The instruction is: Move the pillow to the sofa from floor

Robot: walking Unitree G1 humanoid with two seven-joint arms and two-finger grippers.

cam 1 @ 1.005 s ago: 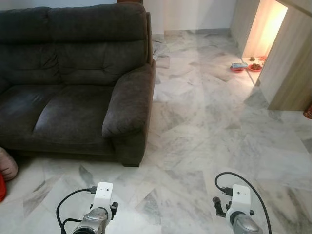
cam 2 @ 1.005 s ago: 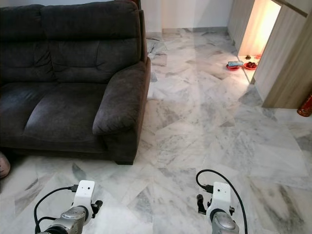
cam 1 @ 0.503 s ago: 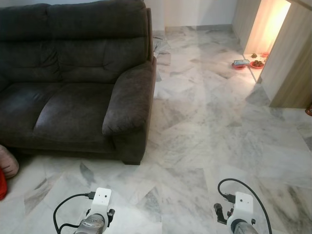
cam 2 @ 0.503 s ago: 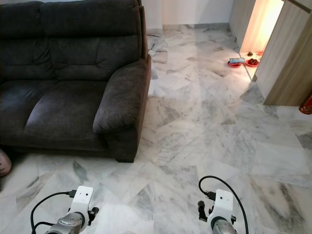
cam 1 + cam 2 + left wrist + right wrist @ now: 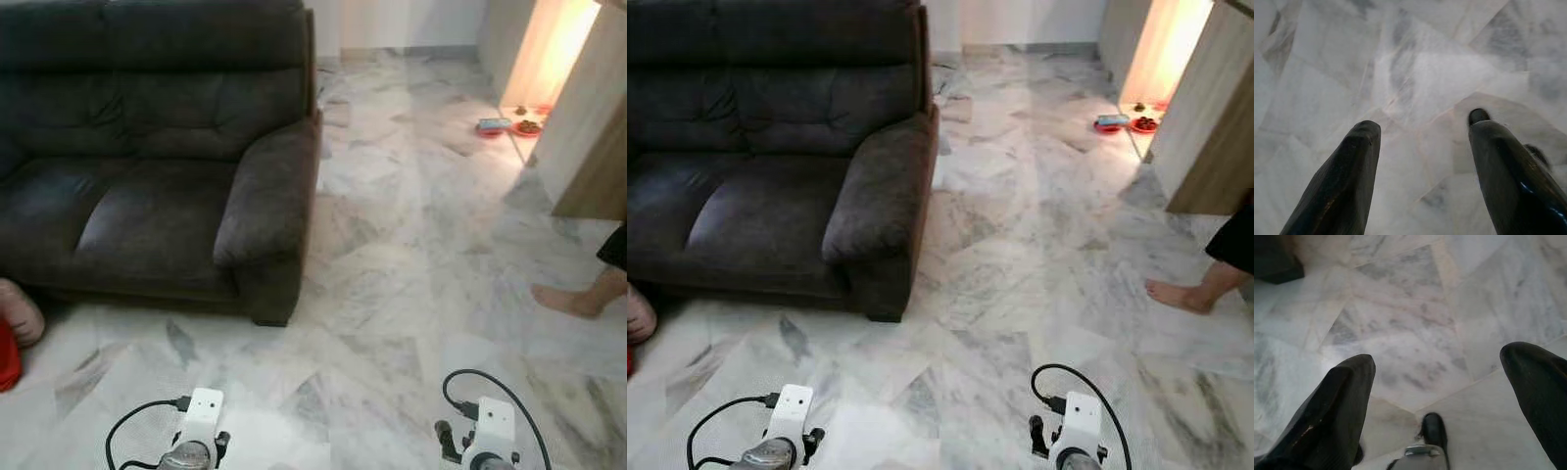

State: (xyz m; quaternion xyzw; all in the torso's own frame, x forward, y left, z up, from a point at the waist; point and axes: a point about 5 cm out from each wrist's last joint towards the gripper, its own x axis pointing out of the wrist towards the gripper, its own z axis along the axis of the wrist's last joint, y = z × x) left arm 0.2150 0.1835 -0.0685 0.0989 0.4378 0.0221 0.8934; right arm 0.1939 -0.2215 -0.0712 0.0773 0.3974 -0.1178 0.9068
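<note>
Pillow [image 5: 18, 311], pinkish and pale, lies on the marble floor [image 5: 392, 255] at the far left edge of the head views, just beside the front of the dark sofa [image 5: 157, 166] and cut by the frame; a red thing [image 5: 8, 357] lies on the floor next to it, nearer to the robot. The sofa stands on the left half, its two seat cushions bare and its armrest [image 5: 266, 191] toward the middle. Low in the head views both arms hang over the floor. The left claw [image 5: 1422, 147] is released, its two black fingers well apart above the tiles and holding nothing. The right claw [image 5: 1437, 377] is also released, fingers spread wide over the marble, nothing between them. Farther right, a person's bare foot [image 5: 568, 297] rests on the floor near the wooden wall panel [image 5: 588, 117]. Far back on the right, small red dishes [image 5: 509, 125] stand on the floor by a lit opening.
</note>
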